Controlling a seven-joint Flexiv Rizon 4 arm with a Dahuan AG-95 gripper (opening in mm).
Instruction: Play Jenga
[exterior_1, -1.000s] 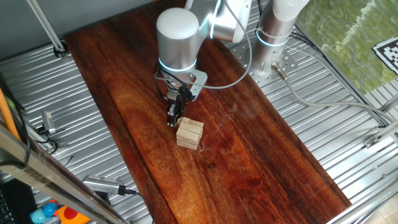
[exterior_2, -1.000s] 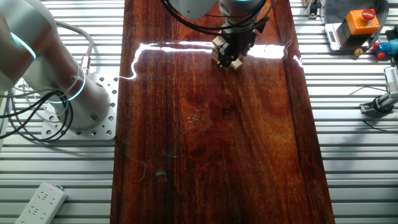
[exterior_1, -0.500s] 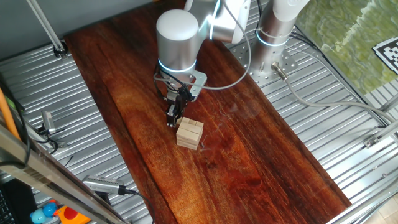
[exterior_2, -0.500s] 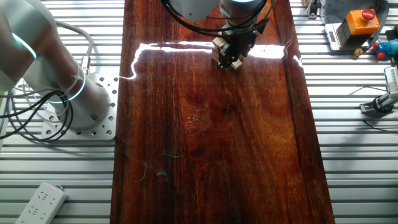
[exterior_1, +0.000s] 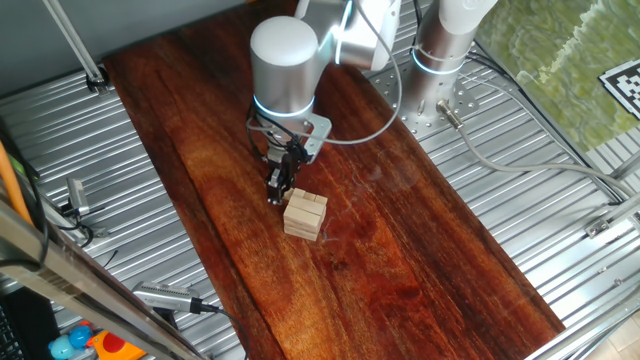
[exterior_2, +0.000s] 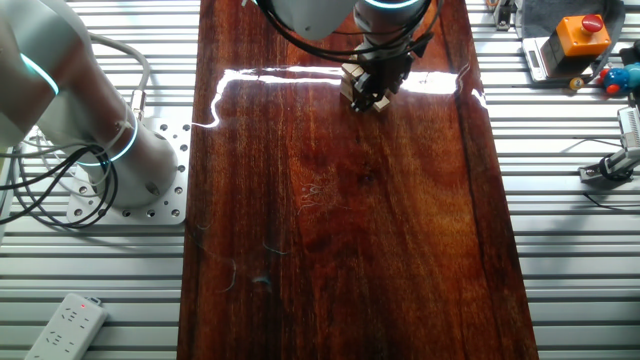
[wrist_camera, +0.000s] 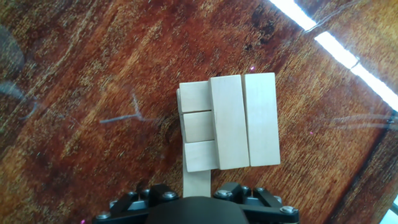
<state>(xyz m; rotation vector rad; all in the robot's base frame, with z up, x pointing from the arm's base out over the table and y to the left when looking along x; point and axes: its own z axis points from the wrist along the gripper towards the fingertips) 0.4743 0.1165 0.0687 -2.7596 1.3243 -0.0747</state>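
hand (exterior_1: 278, 190): grip state unclear | Jenga stack (exterior_1: 305, 215): just beside hand, table (exterior_1: 420, 260) edges well apart

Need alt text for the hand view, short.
Top-down view of a small Jenga stack of pale wooden blocks on a dark wooden table; one block juts from the stack toward the gripper housing at the bottom edge.

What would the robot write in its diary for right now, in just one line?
task: Jenga | gripper: low beside stack, jaws unclear | block stack: upright on wooden table | one block sticks out toward gripper
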